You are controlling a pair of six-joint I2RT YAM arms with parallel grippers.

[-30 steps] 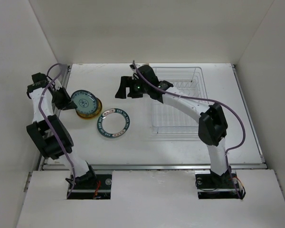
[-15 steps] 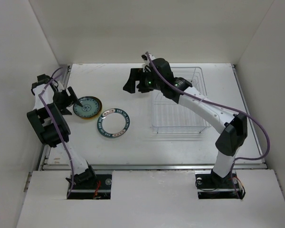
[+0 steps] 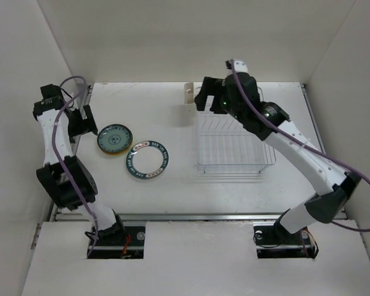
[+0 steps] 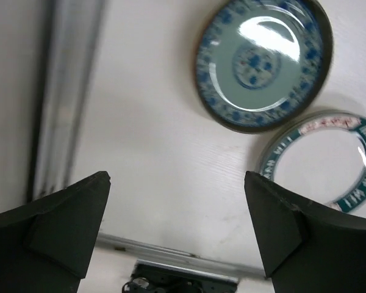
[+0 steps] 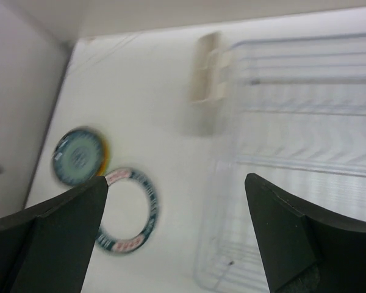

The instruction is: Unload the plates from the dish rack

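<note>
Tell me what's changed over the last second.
The left tool drew back leftward off the blue patterned plate, open and empty. The right tool swung right, from left of the dish rack to its far-left corner. The teal-rimmed plate and rack stayed put.

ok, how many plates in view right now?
3 visible: a blue-patterned plate stacked on an orange plate at left, a teal-rimmed plate beside them. The stack may hide more; the dish rack looks empty.
</note>
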